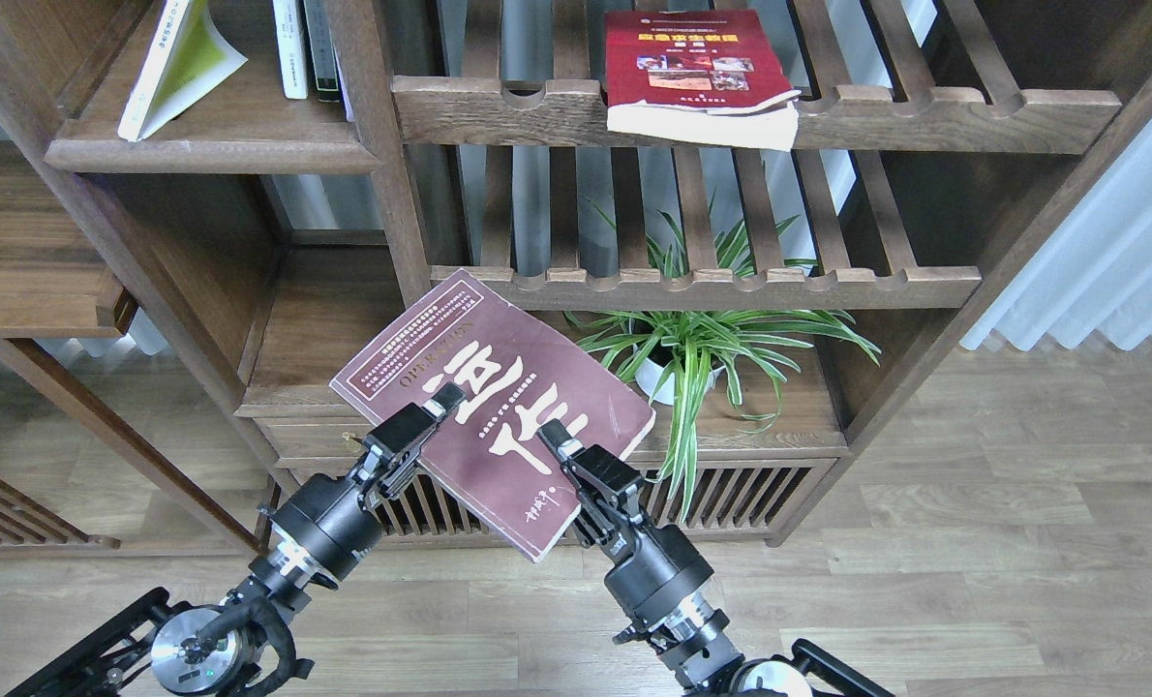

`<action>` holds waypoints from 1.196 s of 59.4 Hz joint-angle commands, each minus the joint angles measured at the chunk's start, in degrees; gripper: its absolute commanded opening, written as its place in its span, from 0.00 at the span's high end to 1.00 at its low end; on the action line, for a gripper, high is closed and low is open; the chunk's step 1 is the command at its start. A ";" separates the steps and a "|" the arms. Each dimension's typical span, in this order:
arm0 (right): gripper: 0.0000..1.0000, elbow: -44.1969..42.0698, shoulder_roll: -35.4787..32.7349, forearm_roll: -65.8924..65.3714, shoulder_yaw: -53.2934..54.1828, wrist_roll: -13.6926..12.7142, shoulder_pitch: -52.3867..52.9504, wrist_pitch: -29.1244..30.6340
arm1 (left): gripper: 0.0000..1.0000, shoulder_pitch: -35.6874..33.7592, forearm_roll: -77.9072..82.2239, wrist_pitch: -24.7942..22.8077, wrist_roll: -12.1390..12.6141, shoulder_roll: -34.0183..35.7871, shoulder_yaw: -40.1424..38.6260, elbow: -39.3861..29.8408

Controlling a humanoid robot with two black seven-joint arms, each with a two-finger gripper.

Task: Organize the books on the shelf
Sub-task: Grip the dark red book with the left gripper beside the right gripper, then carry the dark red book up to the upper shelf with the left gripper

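The dark maroon book (pixel 513 373) with big white characters hangs tilted in the air in front of the bookcase, held from its near edges. My left gripper (pixel 440 402) is shut on its lower left edge, one finger lying on the cover. My right gripper (pixel 552 438) is shut on its near edge, one finger on the cover. The lime-yellow book (pixel 174 63) leans on the solid dark-brown shelf (pixel 218 145) at the upper left. The red book (pixel 692 68) lies flat on the upper slatted rack, overhanging its front rail.
Thin white and dark upright books (pixel 300 48) stand at the shelf's right end against a post (pixel 382 165). Two slatted racks (pixel 924 111) (pixel 828 286) lie to the right. A potted spider plant (pixel 702 348) stands under the lower rack, beside the maroon book. A drawer-top board (pixel 315 329) lies behind the book.
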 commanded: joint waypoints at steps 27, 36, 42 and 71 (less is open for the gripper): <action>0.33 -1.03 0.00 -2.25 0.19 -0.24 1.02 0.00 | 0.94 0.08 0.09 0.01 0.02 0.99 -1.40 0.01; 0.29 -1.12 0.00 -2.25 0.72 -0.24 1.11 0.00 | 0.94 0.00 0.26 0.01 0.11 4.68 -1.67 -0.78; 0.26 -1.12 0.00 -2.25 1.15 -0.24 1.28 0.00 | 0.94 -0.44 1.14 0.01 0.11 7.23 -2.37 -1.57; 0.25 -1.21 0.00 -2.34 2.38 -0.24 0.75 0.00 | 0.96 -0.62 6.24 0.01 0.72 16.63 -8.25 -5.88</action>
